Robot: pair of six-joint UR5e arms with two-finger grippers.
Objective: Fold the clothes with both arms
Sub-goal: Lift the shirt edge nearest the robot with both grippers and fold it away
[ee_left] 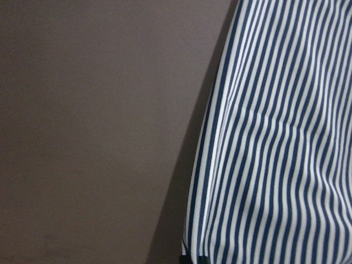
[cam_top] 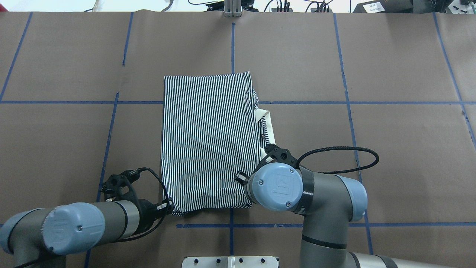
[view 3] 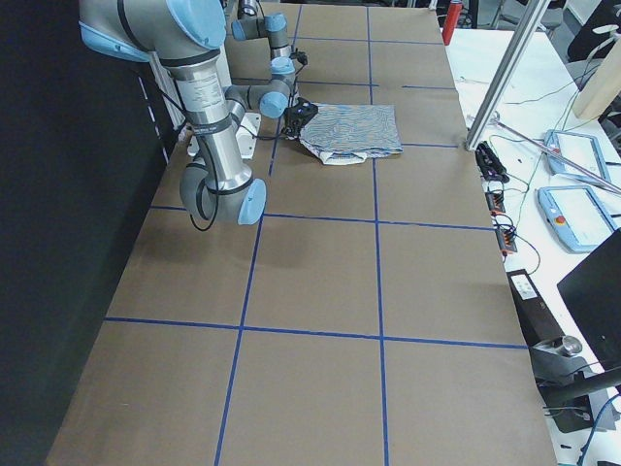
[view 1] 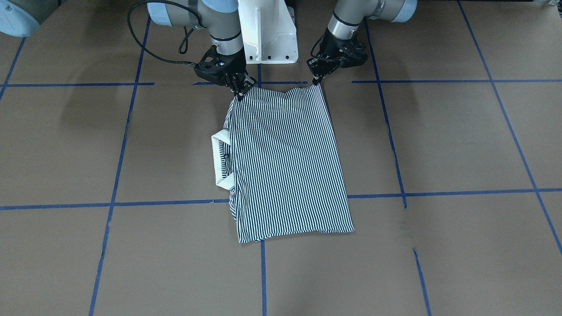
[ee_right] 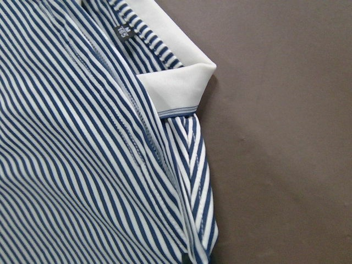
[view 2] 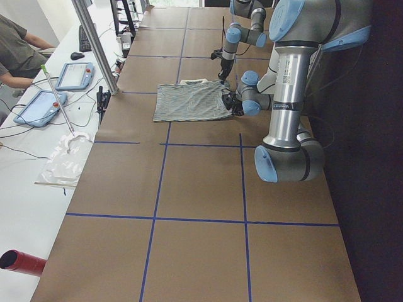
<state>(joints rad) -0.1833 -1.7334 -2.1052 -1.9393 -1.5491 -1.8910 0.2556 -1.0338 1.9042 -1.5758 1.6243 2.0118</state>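
Observation:
The striped polo shirt [view 1: 285, 162] lies folded into a long rectangle on the brown table [view 1: 439, 140], and its cream collar [view 1: 218, 162] sticks out on my right arm's side. Both grippers are at the shirt's edge nearest my base. My left gripper [view 1: 317, 80] is shut on one near corner, my right gripper [view 1: 240, 94] on the other, and that edge is lifted slightly. From overhead, the shirt [cam_top: 208, 141] has my left gripper [cam_top: 170, 207] at its corner, while my right wrist hides the right gripper. The right wrist view shows the collar [ee_right: 176, 82] and a size label.
My white pedestal base [view 1: 270, 35] stands just behind the shirt. Blue tape lines [view 1: 439, 193] cross the table in a grid. A side bench holds tablets [view 2: 75, 75] and cables, with a seated person [view 2: 19, 50] beside it. A red cylinder [view 2: 22, 261] lies near that bench.

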